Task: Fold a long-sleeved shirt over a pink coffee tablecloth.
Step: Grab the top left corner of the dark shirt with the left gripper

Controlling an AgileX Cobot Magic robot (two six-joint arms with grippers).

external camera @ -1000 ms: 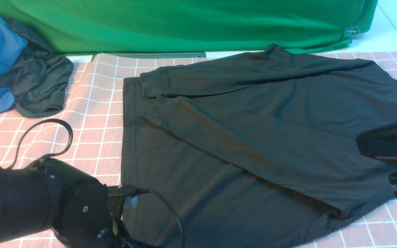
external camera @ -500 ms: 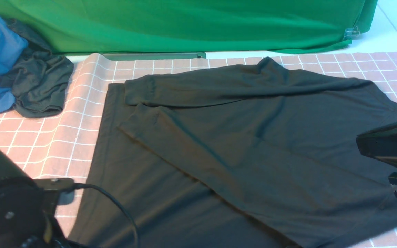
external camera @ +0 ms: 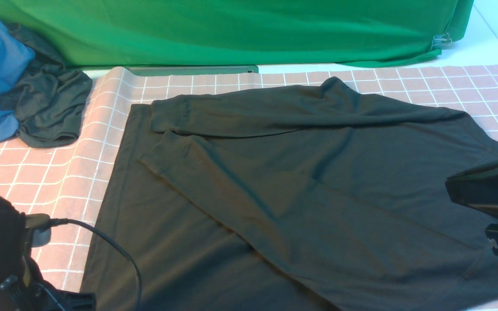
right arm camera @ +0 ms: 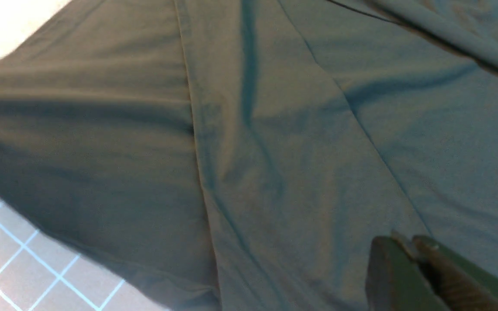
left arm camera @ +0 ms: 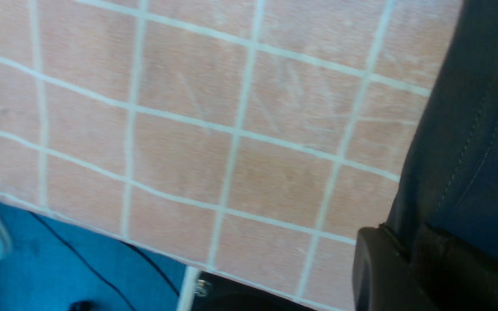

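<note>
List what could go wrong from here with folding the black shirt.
1. The pink tablecloth is ridged up beside the long-sleeved shirt; a pull toward the robot could bunch it worse.
2. The left arm's cable loops over the shirt's hem and might snag it.
3. The left tool pinches only the hem's edge, so the fabric could slip out.

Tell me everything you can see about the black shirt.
The shirt is black, soft knit and long-sleeved. It lies spread nearly flat on the pink cloth, hem toward the robot's left, shoulders toward its right. Both sleeves are folded across the body, cuffs near the hem. A stitched hem, seams and shallow wrinkles show; no print is visible. The left tool sits at the hem, grip unclear; the right tool looks nearly shut on nothing above the shoulder end.
</note>
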